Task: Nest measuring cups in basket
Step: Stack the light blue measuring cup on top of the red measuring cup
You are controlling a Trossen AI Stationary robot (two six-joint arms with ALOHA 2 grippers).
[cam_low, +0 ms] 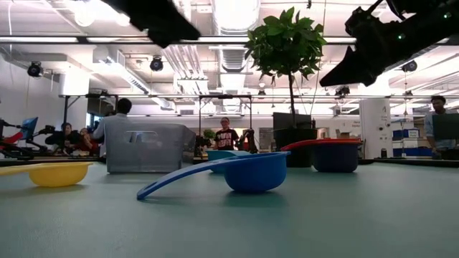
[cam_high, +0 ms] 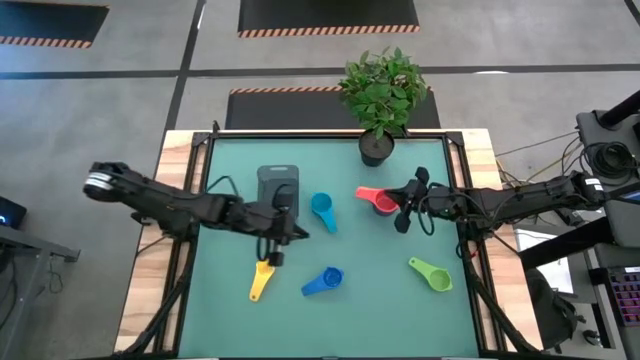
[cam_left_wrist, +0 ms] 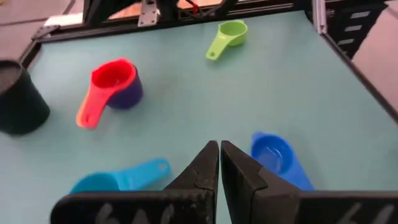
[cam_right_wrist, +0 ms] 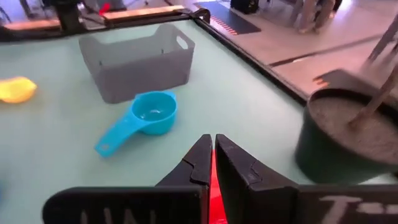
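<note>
The tabletop (cam_high: 380,300) is a pale green mat with a wooden border (cam_high: 140,300) showing at the left and right edges. It stands on a grey floor (cam_high: 120,90) marked with dark mats (cam_high: 328,12) edged in orange-and-black hazard stripes. A potted plant (cam_high: 382,90) sits at the far edge of the tabletop (its black pot (cam_right_wrist: 348,140) shows dark soil from close up). Across the table the room is a wide open workshop with a white ceiling, exposed pipes and bright strip lights (cam_low: 233,11). Several people (cam_low: 115,125) sit or stand at desks far behind, and a white cabinet (cam_low: 374,129) stands to the right.
</note>
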